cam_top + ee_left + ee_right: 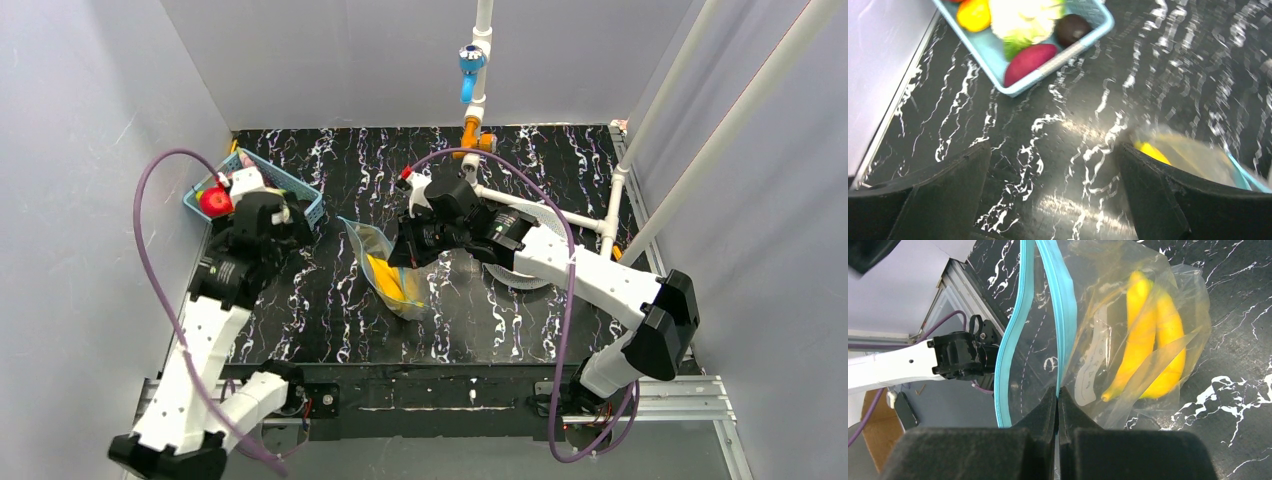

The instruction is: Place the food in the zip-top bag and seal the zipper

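right pincer is clamped on one lip of the zip-top bag, which rests mid-worktop with its teal zipper gaping. only two bananas are inside. left pincer hovers empty, jaws wide, near the basket, where the apple, a purple piece and other food wait. most loading and all the sealing appear to be left.

White label on zip-top bag is unreadable.
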